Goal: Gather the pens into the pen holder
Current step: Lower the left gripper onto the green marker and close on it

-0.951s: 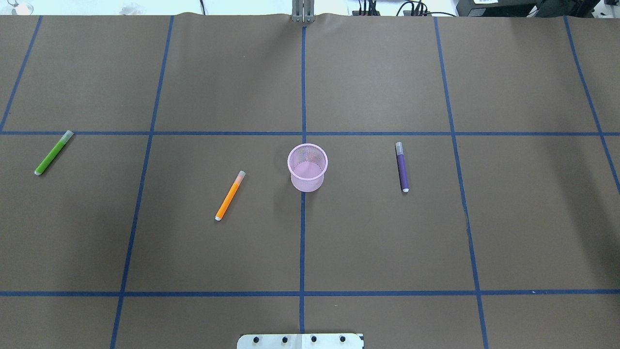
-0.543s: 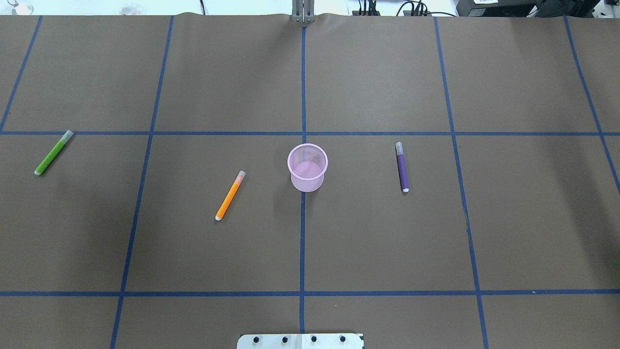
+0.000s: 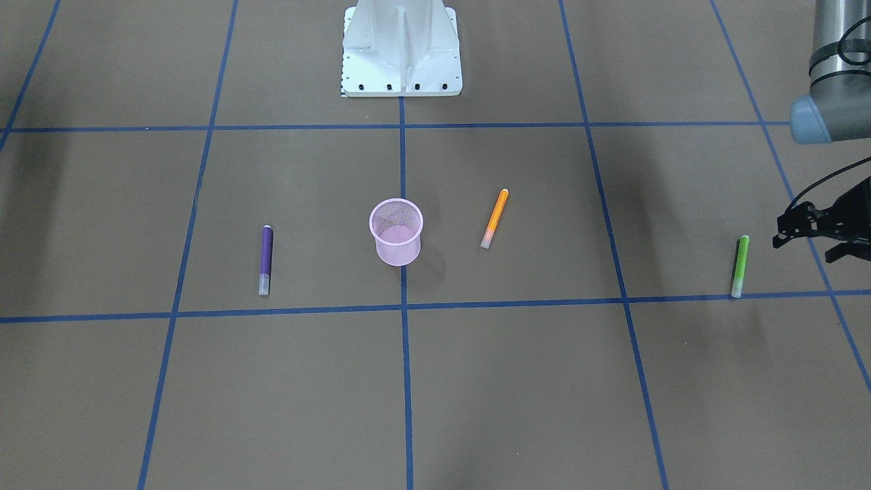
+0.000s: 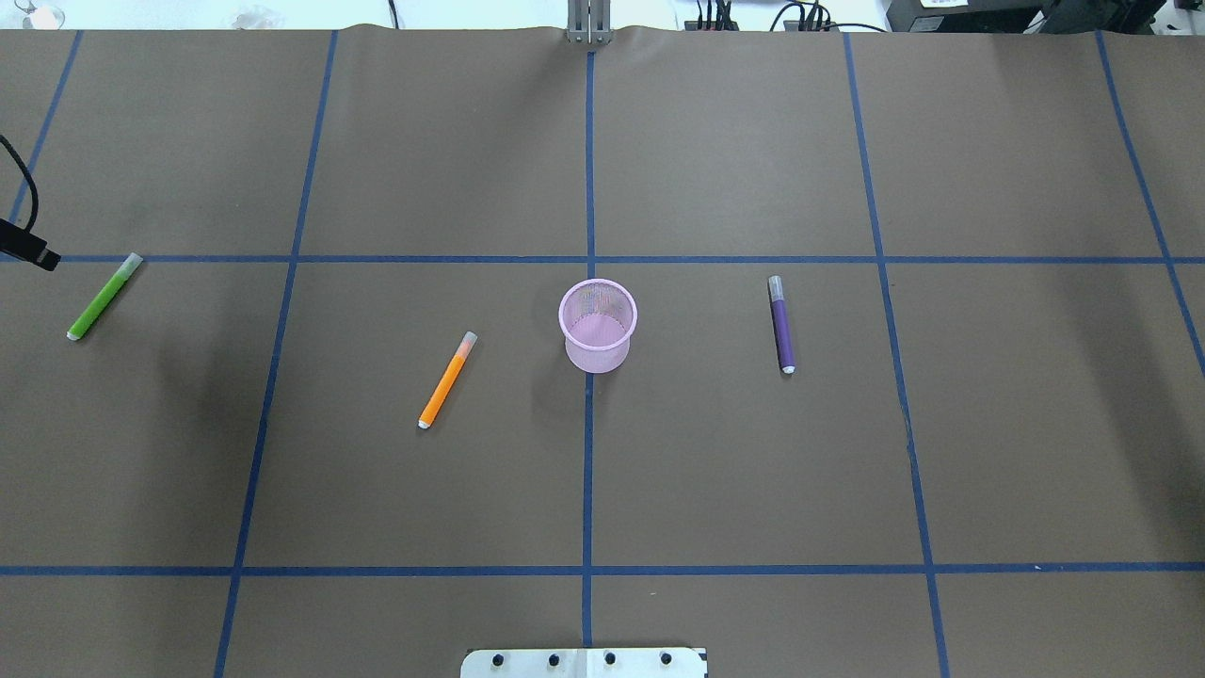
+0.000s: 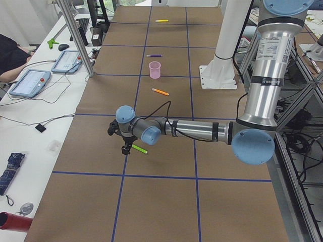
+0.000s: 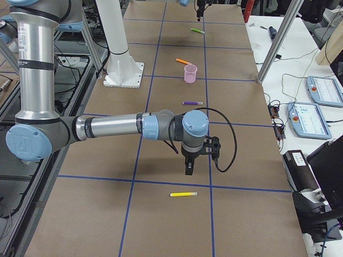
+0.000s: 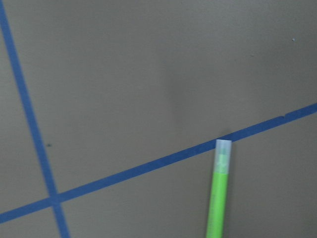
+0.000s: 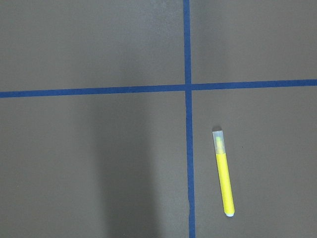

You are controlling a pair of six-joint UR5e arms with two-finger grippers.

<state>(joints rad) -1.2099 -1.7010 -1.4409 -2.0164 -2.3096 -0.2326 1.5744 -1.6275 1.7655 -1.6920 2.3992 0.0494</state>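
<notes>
Green pen (image 4: 104, 297) lies diagonal — cap far-right, overhead view; orange pen (image 4: 447, 379) likewise.

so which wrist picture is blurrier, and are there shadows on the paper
Left wrist view: soft, the green pen and tape lines have fuzzy edges. Right wrist view: sharper, the yellow pen crisp, a broad dim shadow band down the paper left of it. Overhead view: even light, a faint shadow beside the pen holder.

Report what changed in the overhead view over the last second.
The left tool has come in at the view's left edge, near the green pen; no pen has been picked up. Green pen, orange pen, purple pen and pen holder stayed put.
</notes>
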